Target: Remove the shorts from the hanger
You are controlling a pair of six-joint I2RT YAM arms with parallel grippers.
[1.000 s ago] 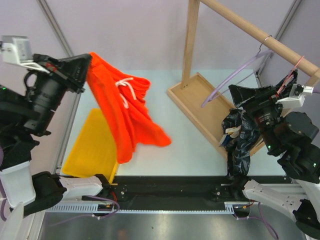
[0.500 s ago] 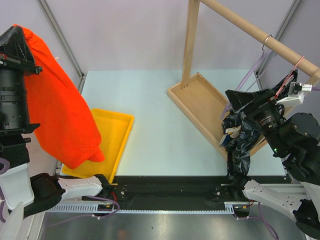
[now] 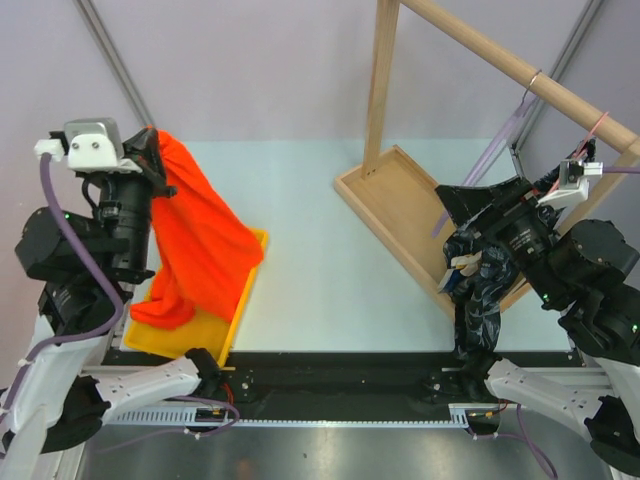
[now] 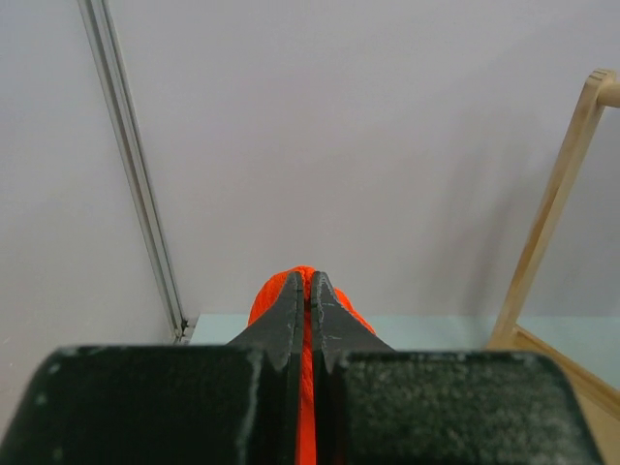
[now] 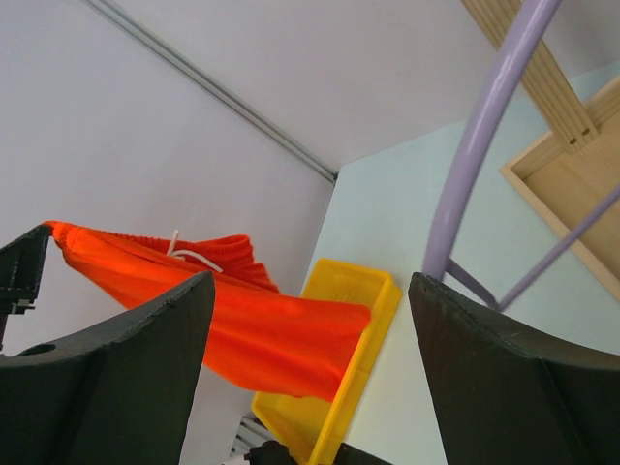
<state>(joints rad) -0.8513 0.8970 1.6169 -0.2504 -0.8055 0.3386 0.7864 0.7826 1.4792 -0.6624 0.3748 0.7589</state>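
Observation:
My left gripper [image 3: 152,152] is shut on the bright orange shorts [image 3: 195,240] and holds them up over the yellow tray [image 3: 212,325]; the cloth hangs down above the tray. In the left wrist view the orange cloth [image 4: 308,281] is pinched between my shut fingers. The right wrist view shows the orange shorts [image 5: 242,325] and their white drawstring [image 5: 194,254]. The dark mottled shorts [image 3: 480,290] hang at the right, below the purple hanger [image 3: 500,140] on the wooden rail [image 3: 520,70]. My right gripper [image 3: 455,205] is open beside the hanger bar [image 5: 475,155], holding nothing.
A wooden rack with a tray base [image 3: 400,210] and upright post [image 3: 380,80] stands at the right. The yellow tray sits at the table's left front edge. A metal frame pole [image 3: 110,55] runs along the left.
My left arm swung the orange shorts from mid-table far left and high, then lowered them over the yellow tray. The right gripper shifted slightly by the hanger.

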